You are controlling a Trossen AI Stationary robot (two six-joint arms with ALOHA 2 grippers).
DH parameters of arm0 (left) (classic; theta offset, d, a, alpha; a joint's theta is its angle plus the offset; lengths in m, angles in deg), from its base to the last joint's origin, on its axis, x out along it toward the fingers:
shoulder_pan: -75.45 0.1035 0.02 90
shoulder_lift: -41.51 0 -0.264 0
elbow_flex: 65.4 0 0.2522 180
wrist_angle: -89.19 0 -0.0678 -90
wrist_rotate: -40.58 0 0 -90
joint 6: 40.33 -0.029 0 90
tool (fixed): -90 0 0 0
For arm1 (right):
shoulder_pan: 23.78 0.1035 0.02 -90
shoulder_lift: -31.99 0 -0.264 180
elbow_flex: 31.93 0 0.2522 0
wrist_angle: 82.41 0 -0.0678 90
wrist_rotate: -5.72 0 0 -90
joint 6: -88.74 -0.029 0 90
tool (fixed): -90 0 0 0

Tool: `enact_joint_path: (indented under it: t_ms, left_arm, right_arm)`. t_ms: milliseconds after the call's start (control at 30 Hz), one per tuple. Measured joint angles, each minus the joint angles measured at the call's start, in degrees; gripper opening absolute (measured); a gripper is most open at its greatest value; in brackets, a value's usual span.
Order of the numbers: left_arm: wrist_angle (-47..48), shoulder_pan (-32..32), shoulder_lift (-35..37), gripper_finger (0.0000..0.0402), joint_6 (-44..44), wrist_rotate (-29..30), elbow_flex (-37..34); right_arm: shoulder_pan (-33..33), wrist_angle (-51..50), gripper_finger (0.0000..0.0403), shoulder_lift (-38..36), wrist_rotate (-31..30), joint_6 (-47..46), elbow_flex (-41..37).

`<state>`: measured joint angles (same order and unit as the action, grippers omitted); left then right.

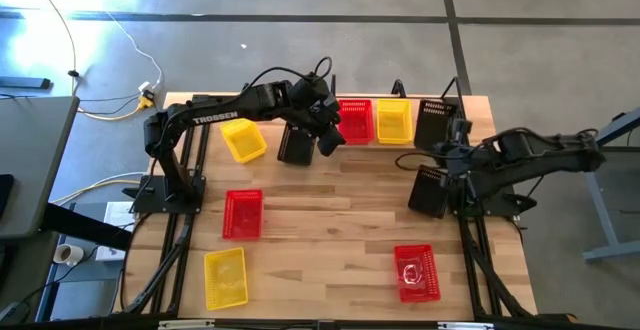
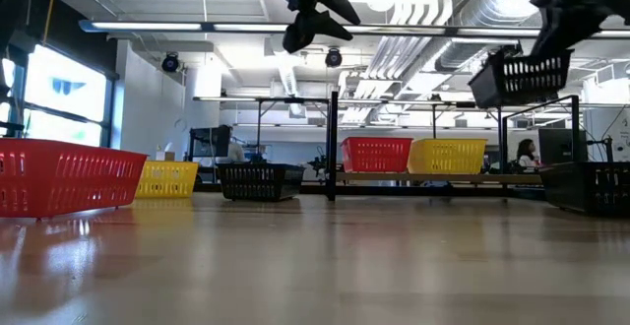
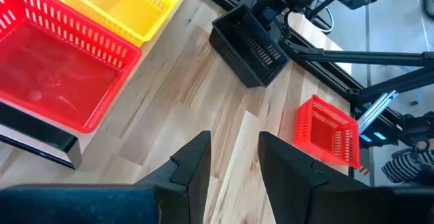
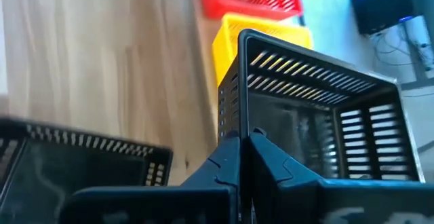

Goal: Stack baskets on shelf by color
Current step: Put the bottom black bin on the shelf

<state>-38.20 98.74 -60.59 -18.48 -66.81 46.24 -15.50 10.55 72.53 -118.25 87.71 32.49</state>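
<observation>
The shelf (image 2: 492,178) stands at the table's far edge and carries a red basket and a yellow basket side by side. My right gripper (image 4: 244,146), at the right of the table, is shut on a black basket (image 1: 430,190), which shows raised in the low view (image 2: 522,77). My left gripper (image 1: 325,135) hangs open and holds nothing, above the table just left of the shelf, over another black basket (image 1: 297,145) standing on the tabletop. My right gripper pinches the top rim of one wall of the black basket (image 4: 234,125), near a corner, between its two shut fingers. The fingers slant downward onto it. The basket hangs tilted below them, clear of the table (image 2: 522,77).
Loose on the tabletop are a yellow basket (image 1: 243,138) at the far left, a red basket (image 1: 242,214) and a yellow basket (image 1: 225,277) at the near left, and a red basket (image 1: 416,272) at the near right. Bare wood lies in the middle.
</observation>
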Motion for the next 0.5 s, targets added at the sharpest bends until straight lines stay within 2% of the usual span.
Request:
enact_joint_path:
  t_ms: [200,500]
  left_arm:
    - [0.0,0.0,-0.02,0.0113,0.01,0.0,0.0]
    - [-0.04,0.0,-0.04,0.0113,0.5,0.0,0.0]
  right_arm:
    - [-3.68,0.18,0.0,-0.58,2.55,6.02,-3.56]
    - [-8.02,2.89,0.0,-0.56,3.17,11.46,-9.77]
